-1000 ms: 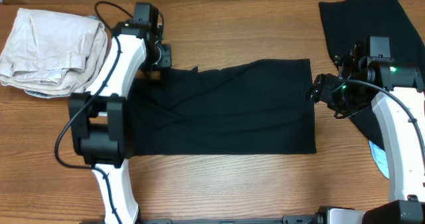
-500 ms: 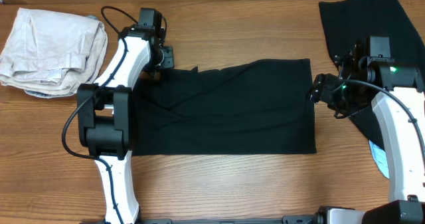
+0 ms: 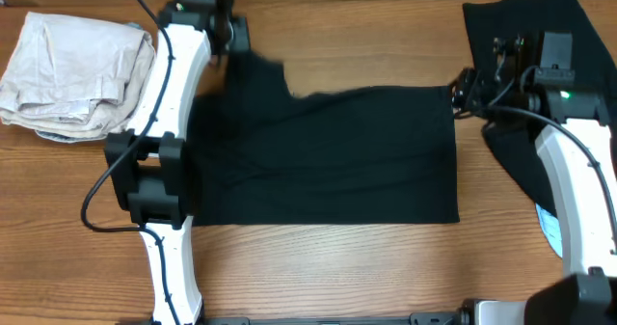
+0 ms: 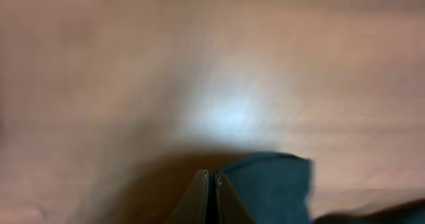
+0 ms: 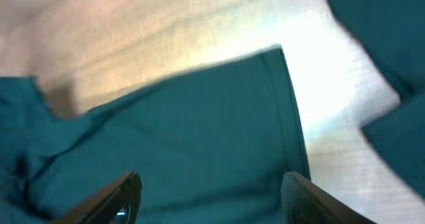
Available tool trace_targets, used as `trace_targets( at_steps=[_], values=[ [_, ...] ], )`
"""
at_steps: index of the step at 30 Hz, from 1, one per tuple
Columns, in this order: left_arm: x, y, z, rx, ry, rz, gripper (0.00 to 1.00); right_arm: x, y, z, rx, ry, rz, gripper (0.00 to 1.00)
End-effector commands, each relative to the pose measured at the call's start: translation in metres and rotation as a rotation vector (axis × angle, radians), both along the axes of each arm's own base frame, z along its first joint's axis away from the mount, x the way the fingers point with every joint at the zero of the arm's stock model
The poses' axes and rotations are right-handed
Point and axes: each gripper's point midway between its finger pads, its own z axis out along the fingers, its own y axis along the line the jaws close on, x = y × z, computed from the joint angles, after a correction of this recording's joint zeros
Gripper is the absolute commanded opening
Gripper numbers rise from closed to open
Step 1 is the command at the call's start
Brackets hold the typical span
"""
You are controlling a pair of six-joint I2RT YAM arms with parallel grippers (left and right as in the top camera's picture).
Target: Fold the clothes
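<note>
The shirt (image 3: 328,156) lies flat across the middle of the table (image 3: 337,267) as a wide dark rectangle. Its far left corner departs from the rectangle and stands out as a peak toward the far table edge, ending at the left gripper (image 3: 234,38).

Left gripper: fingers (image 4: 202,201) pressed together. The left wrist view is blurred, but it shows a fold of the shirt directly against the closed fingertips on one side. In the overhead view the peaked corner meets the gripper, which pinches this corner.

Right gripper (image 3: 461,89): positioned at the far right corner of the shirt, over its edge. In the right wrist view both fingers (image 5: 123,194) stand wide apart, one at each side of the frame. The shirt's corner and its hemmed side edge lie between and beyond them. The fingers grip nothing. The tips do not touch the fabric.

A second black garment (image 3: 521,26) lies at the far right of the table, just beside the right gripper and partly under the right arm (image 3: 569,171). A narrow strip of bare table separates it from the shirt.

A crumpled pale cloth (image 3: 77,69) lies at the far left corner, just beside the left arm (image 3: 169,103) and apart from the shirt
</note>
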Motion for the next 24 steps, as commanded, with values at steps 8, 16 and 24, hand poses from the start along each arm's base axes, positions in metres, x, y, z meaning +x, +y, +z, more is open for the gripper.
trace_targets(
  at_steps=[8,16,24],
  values=[
    [0.011,-0.004,0.056,-0.005,-0.120,-0.009,0.04,0.085,-0.002,-0.065,0.001,-0.065,-0.015,0.70],
    [-0.001,0.004,0.035,0.037,-0.041,0.012,0.04,0.112,-0.020,-0.136,-0.109,-0.021,-0.079,0.66],
    [-0.005,0.013,0.031,0.076,-0.018,0.038,0.04,0.114,-0.037,-0.168,-0.189,0.021,-0.130,0.51]
  ],
)
